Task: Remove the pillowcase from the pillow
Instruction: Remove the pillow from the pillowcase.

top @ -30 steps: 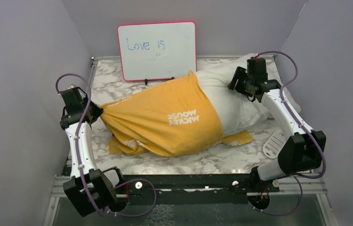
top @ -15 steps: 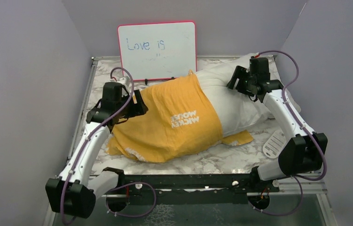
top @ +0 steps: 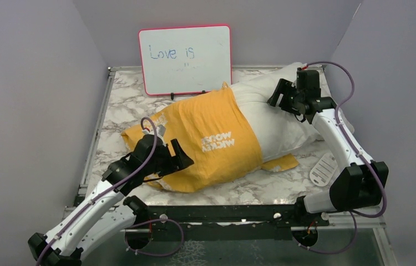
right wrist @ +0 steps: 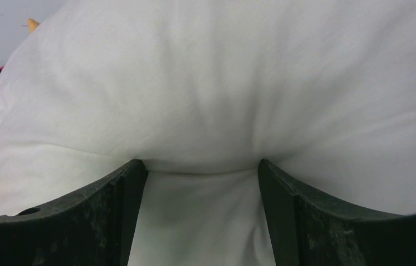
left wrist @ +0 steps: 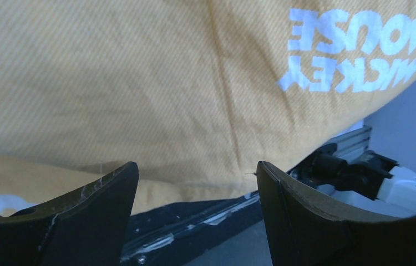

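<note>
The left jaws stand wide apart with nothing between them, low at the near left end of the pillowcase (top: 211,141), whose yellow-orange face with white lettering fills the left wrist view. The right jaws are also spread wide, pressed into the bare white end of the pillow (top: 278,119), which fills the gap between them. The pillowcase covers the pillow's left half; both lie on the marble surface (top: 120,100) before a whiteboard (top: 185,58)
</note>
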